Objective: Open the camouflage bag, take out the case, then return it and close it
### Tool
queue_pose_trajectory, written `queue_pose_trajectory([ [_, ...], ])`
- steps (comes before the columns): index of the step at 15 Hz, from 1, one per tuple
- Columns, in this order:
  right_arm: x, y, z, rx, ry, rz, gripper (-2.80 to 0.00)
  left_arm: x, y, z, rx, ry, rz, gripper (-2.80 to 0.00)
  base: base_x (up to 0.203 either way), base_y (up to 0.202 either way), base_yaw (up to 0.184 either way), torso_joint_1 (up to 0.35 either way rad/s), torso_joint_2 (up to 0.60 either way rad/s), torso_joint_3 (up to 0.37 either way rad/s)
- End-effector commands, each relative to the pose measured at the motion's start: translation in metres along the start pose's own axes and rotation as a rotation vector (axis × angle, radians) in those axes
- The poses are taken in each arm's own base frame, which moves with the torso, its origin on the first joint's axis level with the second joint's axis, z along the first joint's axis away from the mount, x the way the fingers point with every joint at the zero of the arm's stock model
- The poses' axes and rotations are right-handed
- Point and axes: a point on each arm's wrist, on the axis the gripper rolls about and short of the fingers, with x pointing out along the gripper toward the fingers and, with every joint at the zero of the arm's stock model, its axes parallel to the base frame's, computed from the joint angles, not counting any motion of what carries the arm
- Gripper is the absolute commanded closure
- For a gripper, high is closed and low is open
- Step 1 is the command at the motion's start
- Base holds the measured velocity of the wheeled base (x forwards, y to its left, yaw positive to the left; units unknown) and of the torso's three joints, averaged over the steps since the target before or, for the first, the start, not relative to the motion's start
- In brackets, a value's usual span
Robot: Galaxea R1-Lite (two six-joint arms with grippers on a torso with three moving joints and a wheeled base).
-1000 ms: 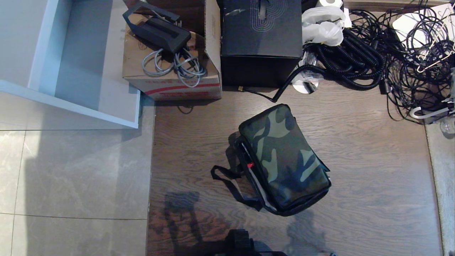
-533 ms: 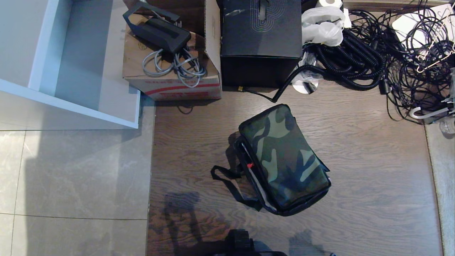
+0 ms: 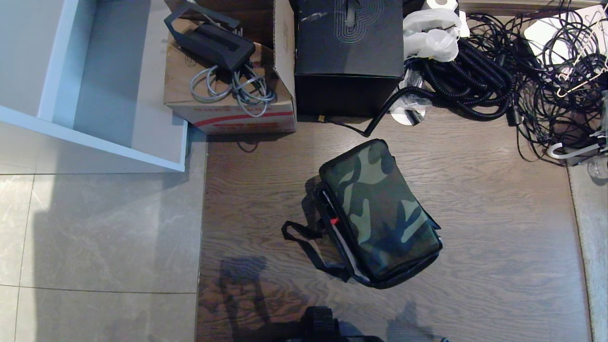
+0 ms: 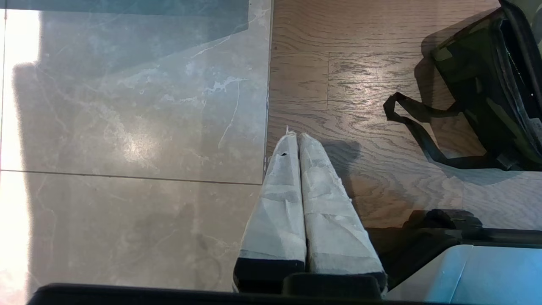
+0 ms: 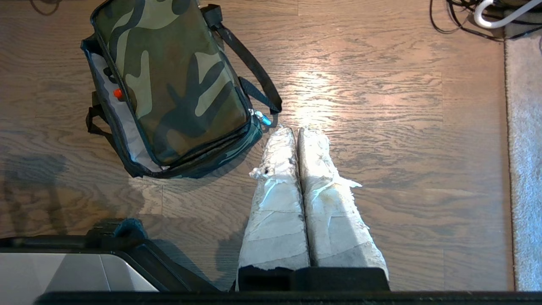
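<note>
Nothing shifted since earlier; right pincer (image 5: 296,131) pressed together (empty) beside camouflage bag (image 5: 169,84).

head: overhead, floor | wrists: downward, low | shared: camouflage bag (image 3: 380,213)

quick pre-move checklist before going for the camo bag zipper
1. Camouflage bag free of clutter on the wood floor: ok.
2. Bag fully zipped: not ok, grey lining shows along one edge.
3. Red zipper pull visible: ok.
4. Right gripper shut, empty, beside the bag's corner: ok.
5. Left gripper shut, empty, clear of the strap: ok.
6. Case inside the bag: cannot tell.
</note>
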Motion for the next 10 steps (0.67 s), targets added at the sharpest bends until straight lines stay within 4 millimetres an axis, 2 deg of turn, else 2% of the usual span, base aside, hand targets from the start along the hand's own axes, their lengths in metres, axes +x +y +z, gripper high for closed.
queue_pose_trajectory([
  [1, 0.0022, 0.0003, -0.0115, -0.002, 0.041, 0.001, 0.0, 0.0, 0.0, 0.0, 0.0, 0.0, 0.001, 0.0, 0.0, 0.0, 0.0, 0.0, 0.0, 0.0],
  [8, 0.0022, 0.0003, -0.0115, -0.002, 0.041, 0.001, 0.0, -0.0001, 0.0, 0.0002, -0.005, -0.001, 0.0, 0.0, 0.0, 0.0, 0.0, 0.0, 0.0, 0.0],
  [10, 0.0022, 0.0003, -0.0115, -0.002, 0.041, 0.001, 0.0, -0.0001, 0.0, 0.0002, -0.003, -0.001, 0.001, 0.0, 0.0, 0.0, 0.0, 0.002, 0.0, 0.112],
])
